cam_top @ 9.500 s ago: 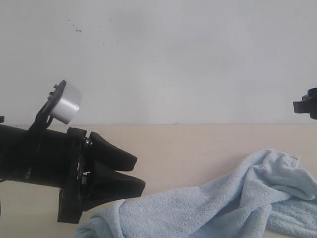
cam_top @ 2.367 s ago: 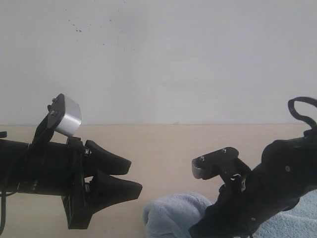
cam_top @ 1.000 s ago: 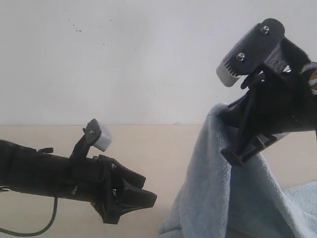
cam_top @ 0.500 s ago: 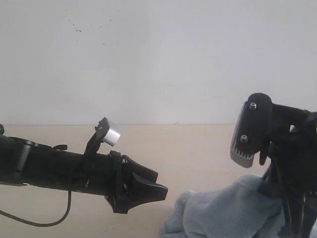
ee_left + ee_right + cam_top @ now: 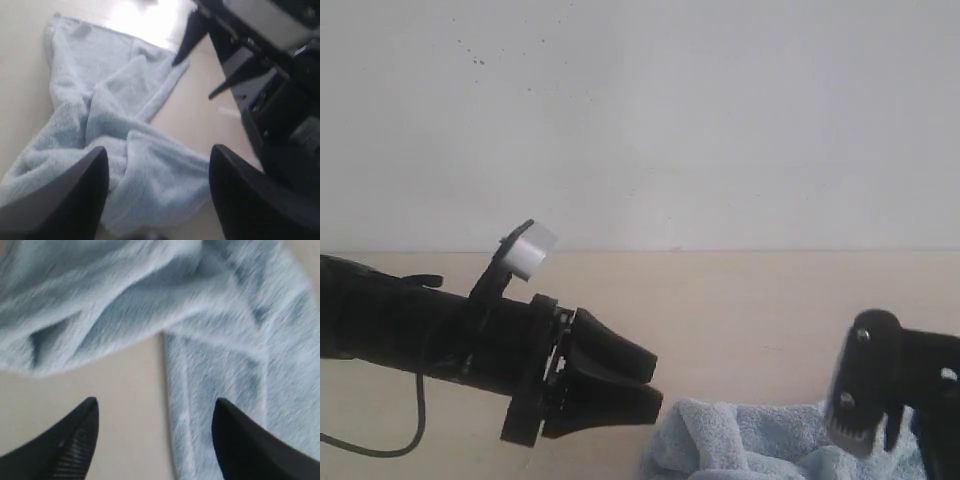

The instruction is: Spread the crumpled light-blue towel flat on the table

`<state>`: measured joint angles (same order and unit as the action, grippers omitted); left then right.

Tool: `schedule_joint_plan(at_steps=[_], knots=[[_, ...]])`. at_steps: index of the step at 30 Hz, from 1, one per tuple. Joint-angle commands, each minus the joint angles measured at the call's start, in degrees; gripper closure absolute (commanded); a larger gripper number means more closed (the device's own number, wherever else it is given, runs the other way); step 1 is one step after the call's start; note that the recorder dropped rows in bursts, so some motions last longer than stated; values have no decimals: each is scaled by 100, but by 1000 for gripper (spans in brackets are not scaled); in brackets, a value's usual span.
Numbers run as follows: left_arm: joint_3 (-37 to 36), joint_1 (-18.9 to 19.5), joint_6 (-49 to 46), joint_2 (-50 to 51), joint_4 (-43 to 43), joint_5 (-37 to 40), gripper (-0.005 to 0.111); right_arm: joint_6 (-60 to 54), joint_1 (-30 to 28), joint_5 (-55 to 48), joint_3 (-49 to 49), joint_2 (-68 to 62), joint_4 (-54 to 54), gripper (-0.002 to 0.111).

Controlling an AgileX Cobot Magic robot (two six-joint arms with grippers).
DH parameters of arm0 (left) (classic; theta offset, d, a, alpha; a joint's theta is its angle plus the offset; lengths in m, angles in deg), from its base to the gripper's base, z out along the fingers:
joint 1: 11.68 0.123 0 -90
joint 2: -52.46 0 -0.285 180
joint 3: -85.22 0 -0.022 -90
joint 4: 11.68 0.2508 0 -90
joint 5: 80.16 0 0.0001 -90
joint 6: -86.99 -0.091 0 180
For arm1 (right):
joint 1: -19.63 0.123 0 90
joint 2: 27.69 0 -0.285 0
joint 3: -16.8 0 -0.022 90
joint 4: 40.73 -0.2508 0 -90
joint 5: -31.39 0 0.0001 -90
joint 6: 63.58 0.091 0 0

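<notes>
The light-blue towel (image 5: 750,445) lies crumpled on the beige table (image 5: 740,300) at the lower right of the exterior view, partly cut off by the frame. My left gripper (image 5: 655,385) hovers just left of the towel's near end, open and holding nothing. The left wrist view shows the towel (image 5: 135,145) in long twisted folds between the spread fingers (image 5: 75,195). My right gripper (image 5: 155,407) is open low over the towel (image 5: 225,370), one finger above bare table, the other above a fold's edge. In the exterior view only the right arm's wrist (image 5: 895,400) shows.
A white speckled wall (image 5: 640,120) rises behind the table's far edge. Bare tabletop (image 5: 720,290) stretches between the two arms and behind the towel. The left arm's cable (image 5: 380,450) hangs near the lower left.
The right arm came down from high up, lowering the lifted towel onto the table, and its jaws now stand open. The left gripper edged right toward the towel and tilted slightly.
</notes>
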<state>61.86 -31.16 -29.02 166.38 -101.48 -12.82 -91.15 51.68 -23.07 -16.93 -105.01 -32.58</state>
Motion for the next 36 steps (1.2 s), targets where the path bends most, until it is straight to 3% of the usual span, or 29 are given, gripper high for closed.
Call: schedule_joint_plan(at_steps=[1,4,6,10,18,23,27,36], knots=[[27,25,55,-259,761,-1110,49,760,-6,2003,7,39,-36,44],[27,25,-183,-300,659,-1444,49,2124,-6,2990,7,27,-175,45],[27,-4,-617,-275,581,-1278,49,2472,-17,3058,-65,-15,-147,45],[128,-331,-617,-261,556,-1361,49,3449,-194,3003,-276,-415,-89,46],[219,-1239,-617,-236,1517,-1726,49,3653,-243,2417,-31,-1617,-57,53],[219,-1380,-617,-236,1466,-1836,49,3653,-243,2401,9,-1935,-295,53],[219,-1380,-617,-236,1260,-1836,49,3219,-243,2495,9,-2028,-815,53],[219,-1380,-617,-236,1248,-1985,49,673,-233,1901,281,-2006,-3352,53]])
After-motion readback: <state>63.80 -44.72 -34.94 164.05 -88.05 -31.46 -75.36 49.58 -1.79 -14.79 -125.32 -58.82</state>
